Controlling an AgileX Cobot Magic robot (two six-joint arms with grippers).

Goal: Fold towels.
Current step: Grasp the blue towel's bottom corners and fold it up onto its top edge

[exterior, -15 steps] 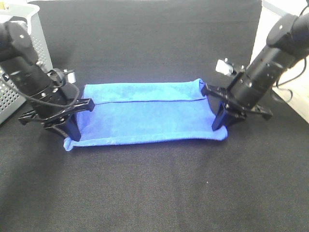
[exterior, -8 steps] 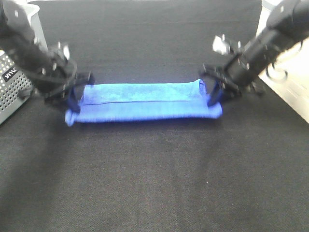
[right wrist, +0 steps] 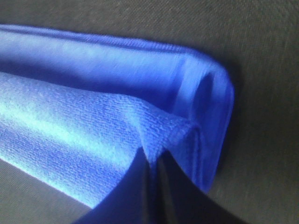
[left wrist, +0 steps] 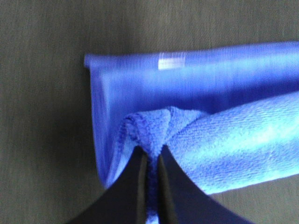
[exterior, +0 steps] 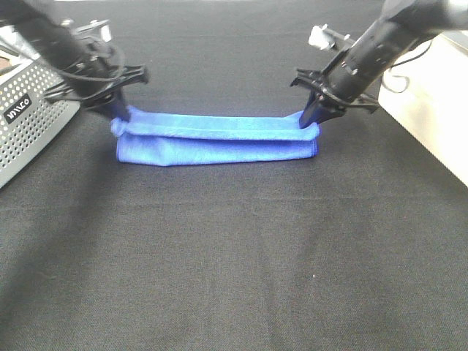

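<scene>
A blue towel (exterior: 216, 139) lies folded into a long narrow strip on the black table. My left gripper (exterior: 118, 115) is shut on the towel's left end, at its far upper edge. My right gripper (exterior: 309, 121) is shut on the right end the same way. In the left wrist view the fingers (left wrist: 161, 186) pinch a bunched corner of the towel (left wrist: 224, 121), with a white label (left wrist: 171, 61) on the layer beneath. In the right wrist view the fingers (right wrist: 170, 191) pinch a corner of the towel (right wrist: 70, 126) above a rolled fold.
A grey perforated basket (exterior: 29, 110) stands at the left edge, close to my left arm. A pale surface (exterior: 431, 95) borders the black table (exterior: 234, 256) on the right.
Both grippers have carried the towel's near edge up and away, over to the far edge. The towel has gone from a wide flat sheet to a narrow folded strip.
</scene>
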